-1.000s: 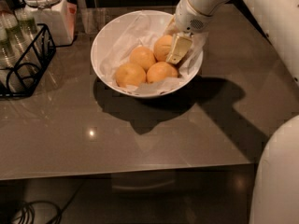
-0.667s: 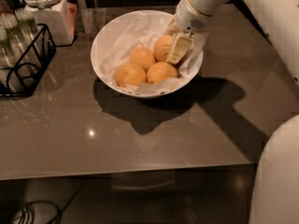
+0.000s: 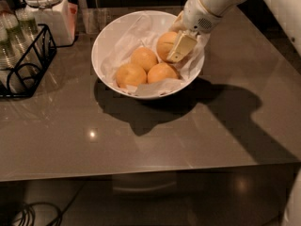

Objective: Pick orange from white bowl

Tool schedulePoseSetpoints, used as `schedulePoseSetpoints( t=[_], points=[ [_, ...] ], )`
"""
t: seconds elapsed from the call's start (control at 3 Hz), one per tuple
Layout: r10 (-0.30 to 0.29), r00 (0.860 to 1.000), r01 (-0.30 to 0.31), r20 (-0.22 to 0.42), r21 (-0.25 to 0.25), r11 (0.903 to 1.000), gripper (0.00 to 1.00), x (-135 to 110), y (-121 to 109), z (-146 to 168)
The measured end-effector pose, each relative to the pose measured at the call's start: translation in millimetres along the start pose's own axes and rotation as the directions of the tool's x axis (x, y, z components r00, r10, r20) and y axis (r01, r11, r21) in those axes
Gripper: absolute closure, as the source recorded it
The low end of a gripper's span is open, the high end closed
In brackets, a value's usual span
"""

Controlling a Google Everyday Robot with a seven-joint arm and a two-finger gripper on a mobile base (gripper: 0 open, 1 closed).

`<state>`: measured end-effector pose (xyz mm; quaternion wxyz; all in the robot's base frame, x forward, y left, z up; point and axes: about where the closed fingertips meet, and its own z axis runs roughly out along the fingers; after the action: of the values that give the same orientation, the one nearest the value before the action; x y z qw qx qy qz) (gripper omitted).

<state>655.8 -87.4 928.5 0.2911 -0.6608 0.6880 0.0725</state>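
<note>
**Q:** Where does the target lie, and where is your gripper?

**A:** The orange (image 3: pixel 164 44) sits at the right rear of the white bowl (image 3: pixel 104 41), on the crumpled paper lining (image 3: pixel 141 27). It touches, or nearly touches, the three smaller oranges (image 3: pixel 144 58) clustered to its front and left. My gripper (image 3: pixel 178 48) is down inside the bowl, set against the right flank of the orange. My own wrist hides the far side of the fruit, but the gripper is closed on it. The bowl stands on the grey table (image 3: pixel 188 135), well apart from the white lidded jar (image 3: pixel 47 11).

**Q:** How do you expect the fruit to handle?

**A:** I judge it firm but slightly yielding and moderately heavy for its size. The waxy rind may slip under a shallow hold. Being round, it tends to squirt out if taken above or below its widest girth.

**Q:** So where should you take hold?

**A:** Across the middle, on opposite sides and clear of its neighbours. Use enough pressure to seat the rind without bruising it, then lift straight up so that the paper and the bowl stay put.
</note>
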Motion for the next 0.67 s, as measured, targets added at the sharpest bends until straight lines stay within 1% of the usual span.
schedulePoseSetpoints(
  t=[0.33, 0.67],
  points=[
    [0.040, 0.995, -0.051, 0.097, 0.112, 0.9924, 1.00, -10, 5, -41],
    [0.056, 0.986, -0.082, 0.154, 0.165, 0.9829, 1.00, -23, 16, -74]
  ],
)
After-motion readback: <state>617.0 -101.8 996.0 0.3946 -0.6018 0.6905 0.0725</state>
